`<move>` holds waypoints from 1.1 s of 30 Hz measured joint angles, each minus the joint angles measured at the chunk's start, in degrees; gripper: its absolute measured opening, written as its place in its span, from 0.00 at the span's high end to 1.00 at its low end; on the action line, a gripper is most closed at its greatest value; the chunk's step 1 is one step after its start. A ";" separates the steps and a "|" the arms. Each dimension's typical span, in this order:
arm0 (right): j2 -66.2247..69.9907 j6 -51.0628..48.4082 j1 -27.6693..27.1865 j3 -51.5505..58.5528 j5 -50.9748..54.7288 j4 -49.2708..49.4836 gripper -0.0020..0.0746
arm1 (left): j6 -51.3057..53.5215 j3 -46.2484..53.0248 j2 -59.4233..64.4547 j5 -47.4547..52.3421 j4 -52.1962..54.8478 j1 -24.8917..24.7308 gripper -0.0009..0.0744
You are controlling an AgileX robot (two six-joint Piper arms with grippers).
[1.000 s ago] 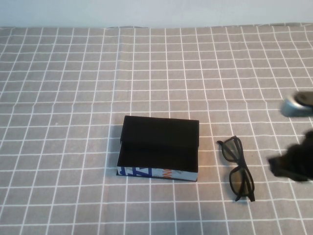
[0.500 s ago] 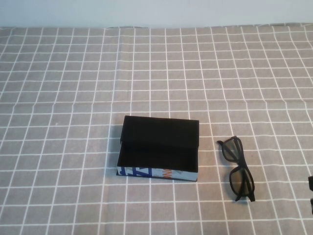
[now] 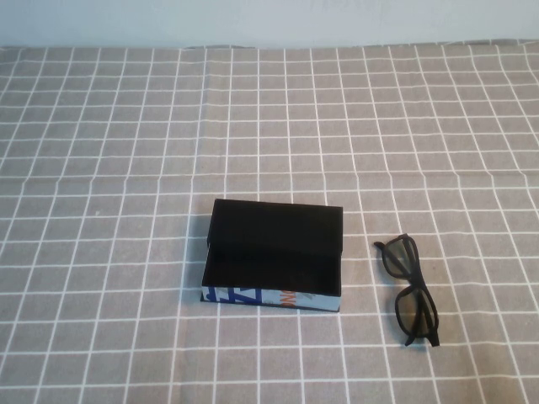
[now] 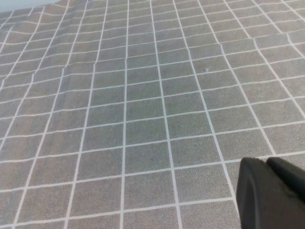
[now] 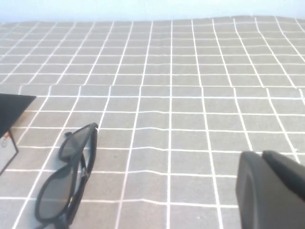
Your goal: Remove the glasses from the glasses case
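The glasses case [image 3: 274, 252] lies open at the middle of the table, black flap lid folded back, white printed edge toward me. Its inside looks dark and empty. The black glasses [image 3: 417, 313] lie on the cloth just right of the case, arms folded. In the right wrist view the glasses [image 5: 57, 191] and a corner of the case [image 5: 12, 107] show. My right gripper [image 5: 261, 155] is off to the right of the glasses, shut and empty. My left gripper [image 4: 266, 161] is shut and empty over bare cloth. Neither gripper shows in the high view.
A grey cloth with a white grid [image 3: 126, 168] covers the whole table. Its far edge meets a pale wall [image 3: 269, 21].
My right arm, seen at the right edge one second ago, has drawn back out of the high view. The case and the glasses have not moved.
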 joint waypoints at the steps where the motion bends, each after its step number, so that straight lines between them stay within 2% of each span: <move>1: -2.09 0.00 -0.14 0.16 2.09 0.00 1.00 | 0.00 0.00 0.00 0.00 0.00 0.00 0.99; 4: -8.46 0.00 -0.27 0.33 7.96 0.00 1.00 | 0.00 0.00 0.00 0.00 0.00 0.00 0.99; 8: -9.74 0.00 -0.38 0.43 12.61 0.34 1.00 | 0.00 0.00 0.00 0.00 0.00 0.00 0.99; 33: -9.74 0.00 -0.41 0.43 13.12 1.56 1.00 | 0.00 0.00 0.00 0.00 0.00 0.00 0.99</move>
